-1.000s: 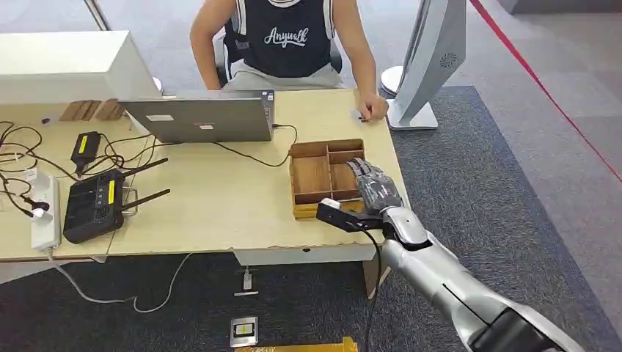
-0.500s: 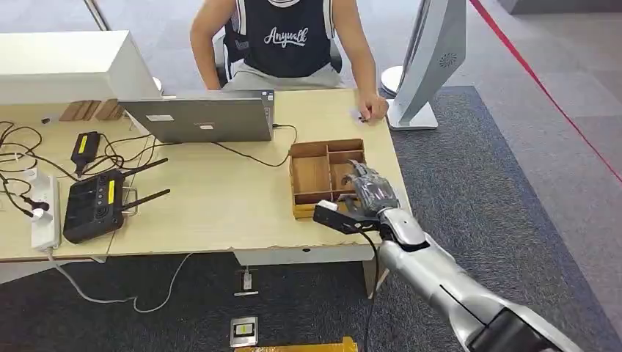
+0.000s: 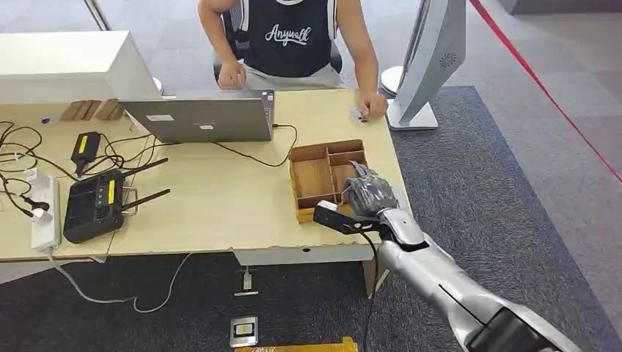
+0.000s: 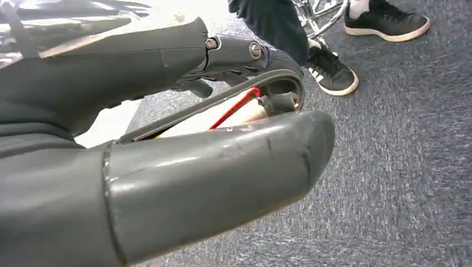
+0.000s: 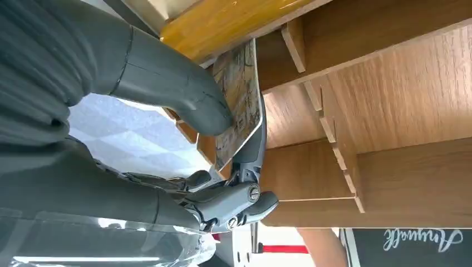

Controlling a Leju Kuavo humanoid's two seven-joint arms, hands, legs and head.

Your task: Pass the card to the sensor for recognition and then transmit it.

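A patterned card [image 5: 239, 83] stands on edge in a near-right compartment of the wooden divided tray [image 3: 315, 176]. My right hand [image 3: 370, 192] reaches into that compartment and pinches the card between the thumb [image 5: 172, 89] and a dark finger behind it. In the head view the hand hides the card. A tall grey upright device on a stand [image 3: 433, 59] rises at the table's far right corner. My left hand [image 4: 222, 139] hangs over grey carpet with nothing in it, a finger arching over the thumb.
A seated person [image 3: 290, 37] faces me across the table, one hand [image 3: 372, 108] near the device's base, the other behind the laptop [image 3: 198, 117]. A black router [image 3: 95, 202], cables and a power strip [image 3: 44, 209] lie at the left. Someone's shoes [image 4: 334, 69] rest on the carpet.
My right hand has drawn slightly back toward the tray's near side and curled its fingers in. The person's other hand has come up behind the laptop.
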